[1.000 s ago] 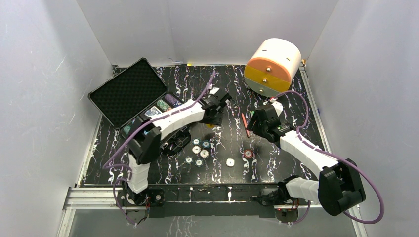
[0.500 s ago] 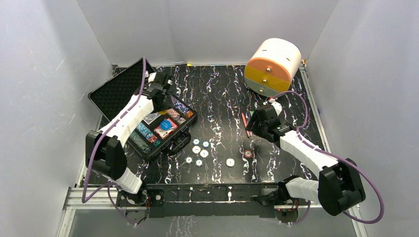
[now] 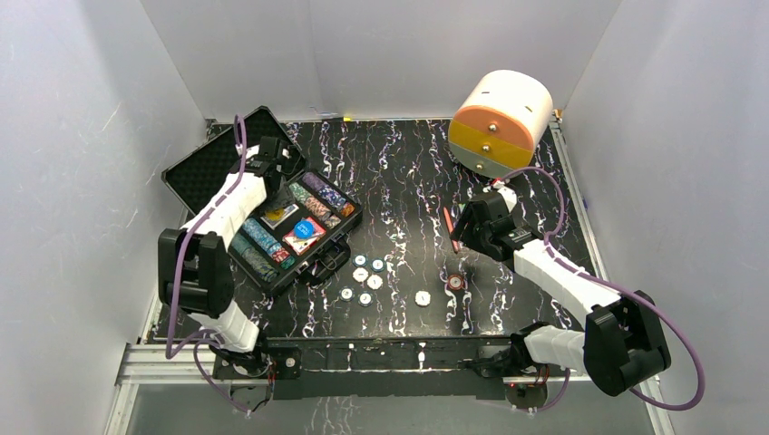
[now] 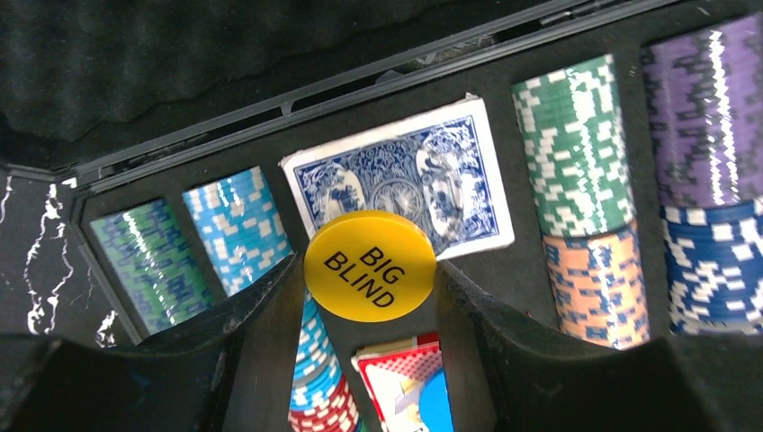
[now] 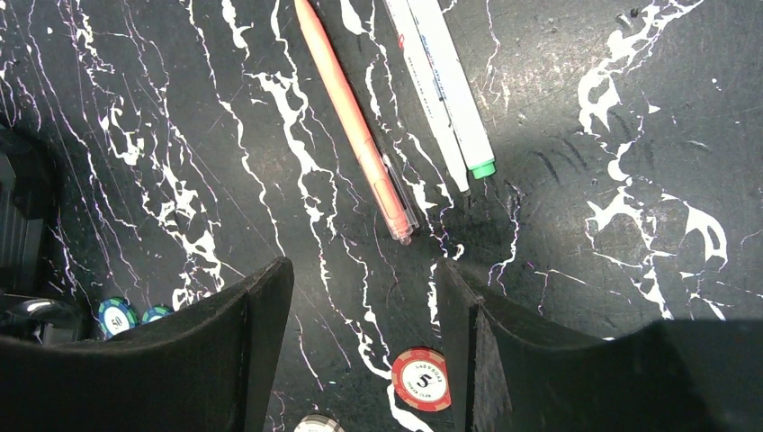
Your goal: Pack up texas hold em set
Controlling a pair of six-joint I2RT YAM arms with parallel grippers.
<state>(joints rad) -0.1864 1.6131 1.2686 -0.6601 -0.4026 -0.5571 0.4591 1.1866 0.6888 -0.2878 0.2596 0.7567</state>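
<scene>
The black case (image 3: 337, 231) lies open at the left, its foam lid (image 3: 204, 172) tilted back. Its compartments hold rows of chips (image 4: 571, 148), a blue-backed deck (image 4: 400, 175) and a red-backed deck (image 4: 409, 382). My left gripper (image 3: 272, 163) hangs over the case's far side, shut on a yellow "BIG BLIND" button (image 4: 370, 265). Several loose chips (image 3: 367, 276) lie mid-table, with a white one (image 3: 423, 297) and a red one (image 3: 454, 283) to their right. My right gripper (image 3: 462, 231) is open and empty above the red "5" chip (image 5: 420, 379).
A red pen (image 5: 355, 121) and a white, green-tipped pen (image 5: 445, 85) lie just beyond the right gripper. The big orange-and-white cylinder (image 3: 501, 122) stands at the back right. White walls enclose the table on three sides.
My left arm has swung from mid-table leftward to above the open case, carrying the yellow button. The right arm has barely moved.
</scene>
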